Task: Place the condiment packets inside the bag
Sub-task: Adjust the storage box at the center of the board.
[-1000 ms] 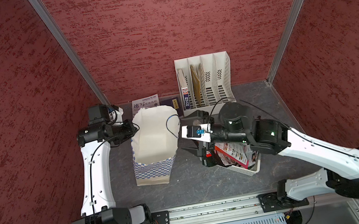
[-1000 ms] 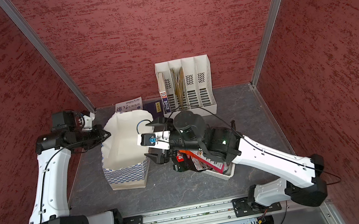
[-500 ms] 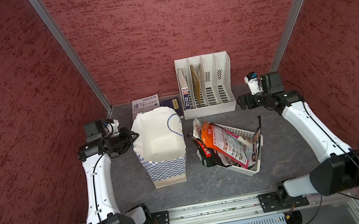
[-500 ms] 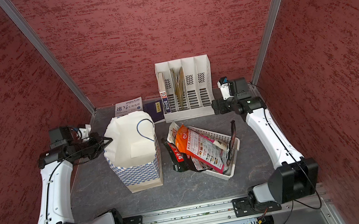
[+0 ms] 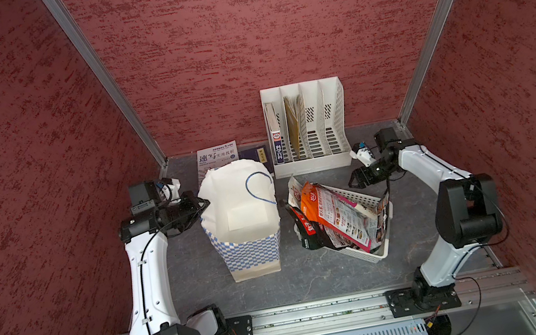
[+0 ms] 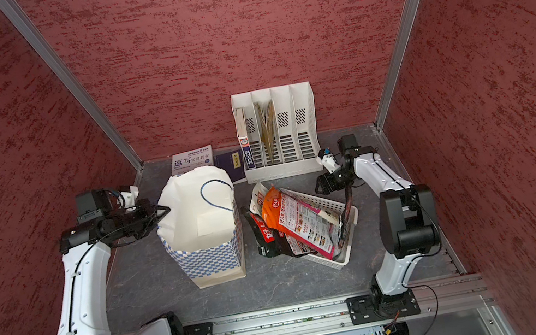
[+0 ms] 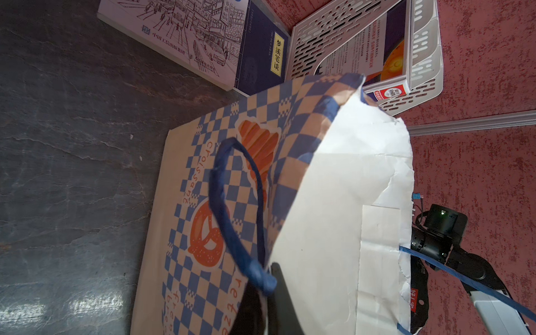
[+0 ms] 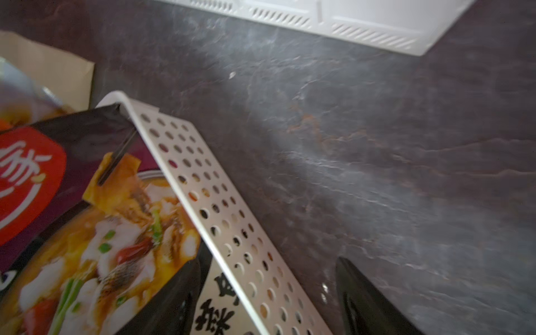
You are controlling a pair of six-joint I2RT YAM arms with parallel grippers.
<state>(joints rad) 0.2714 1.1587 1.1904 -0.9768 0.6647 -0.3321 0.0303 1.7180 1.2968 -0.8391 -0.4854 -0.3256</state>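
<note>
**Bag** [image 5: 253, 253]: white paper, blue-check lower band, blue cord handles [image 7: 217, 191]. Upright on worktop [image 5: 201, 284], mouth open upward, betw. left arm and basket. Pretzel and croissant print on outer face, per left wrist view.

**Condiment packets** [image 5: 333, 218]: several glossy pouches, orange, black/red, white. Piled in tilted white perforated basket [image 5: 359, 199] just beside bag, some overhanging rim on bag side. One dark packet w/ soup photo [image 8: 95, 232] leans on basket wall.

**Left tool** [image 5: 205, 204]: pinched tight on bag's top edge, side nearest left arm, at root of a cord handle. Paper caught betw. fingers.

**Right tool** [image 5: 354, 182]: jaws apart, fairly wide, nothing held. Sits at basket's far corner, near file rack [image 5: 307, 124]. Right wrist view: basket wall runs betw. fingers [image 8: 179, 304]. Contact w/ wall or packet: can't tell.

**File rack**: white, 4 slots, at back wall. Book and brown folder fill the two slots nearest the flat books.

**Flat books** [image 5: 217, 155]: two on worktop behind bag, one white cover, one navy.
</note>
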